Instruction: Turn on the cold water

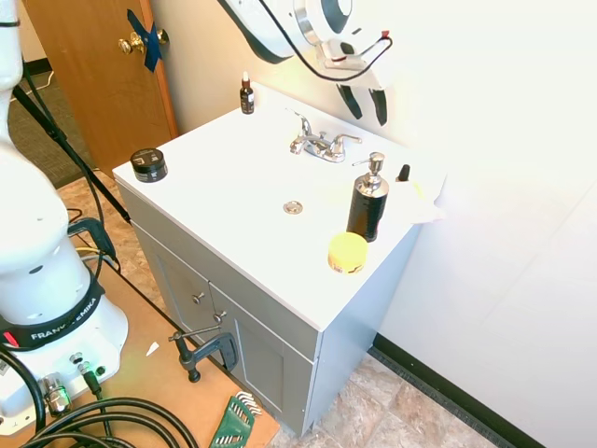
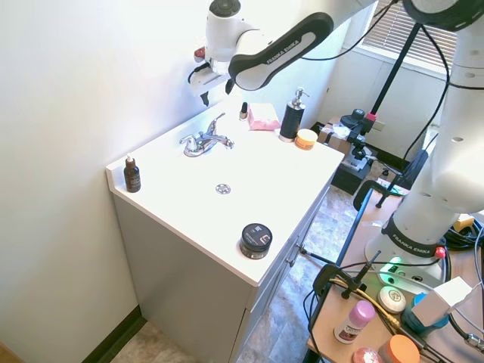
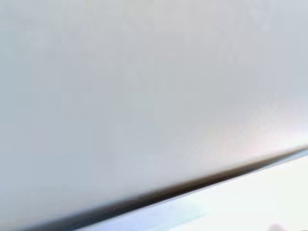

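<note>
A chrome faucet [image 1: 320,144] [image 2: 206,139] with two lever handles stands at the back of the white vanity top [image 1: 233,187] [image 2: 181,189]. Its spout reaches toward the drain [image 1: 293,207] [image 2: 222,188]. My gripper [image 1: 366,103] [image 2: 215,90] hangs open above and a little behind the faucet, close to the wall, its dark fingers [image 1: 378,106] pointing down with nothing between them. No water is visible. The wrist view shows only blurred white wall and a dark line.
On the counter stand a black soap pump [image 1: 367,198] [image 2: 291,116], a yellow round object [image 1: 347,252] [image 2: 306,138], a brown dropper bottle [image 1: 246,95] [image 2: 132,175], a black jar [image 1: 148,164] [image 2: 255,240], a small dark bottle [image 1: 404,174] [image 2: 243,110] and a pink cloth [image 2: 263,116].
</note>
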Robot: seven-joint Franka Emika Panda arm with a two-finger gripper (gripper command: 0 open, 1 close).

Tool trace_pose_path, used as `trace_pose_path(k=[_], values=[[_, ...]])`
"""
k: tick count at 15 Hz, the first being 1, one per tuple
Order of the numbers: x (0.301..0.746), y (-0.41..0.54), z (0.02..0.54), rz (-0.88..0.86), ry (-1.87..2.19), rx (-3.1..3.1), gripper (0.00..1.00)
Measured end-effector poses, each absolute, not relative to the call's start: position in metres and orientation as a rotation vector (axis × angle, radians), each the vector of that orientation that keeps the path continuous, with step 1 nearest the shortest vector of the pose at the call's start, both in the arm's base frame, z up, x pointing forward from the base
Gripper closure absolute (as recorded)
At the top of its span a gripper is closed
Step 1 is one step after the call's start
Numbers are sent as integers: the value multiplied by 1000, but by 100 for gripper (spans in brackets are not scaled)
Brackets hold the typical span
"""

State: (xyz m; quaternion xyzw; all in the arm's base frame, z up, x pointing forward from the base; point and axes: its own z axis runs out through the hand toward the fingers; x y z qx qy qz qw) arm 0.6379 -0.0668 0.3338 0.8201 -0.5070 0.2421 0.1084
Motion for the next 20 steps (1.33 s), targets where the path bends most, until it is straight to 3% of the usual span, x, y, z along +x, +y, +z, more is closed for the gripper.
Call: trace_pose_path(k=[8,20], values=[[617,-75,301,573,-1470,2434,0],[568,-60,342,333,-1439,2662,0]])
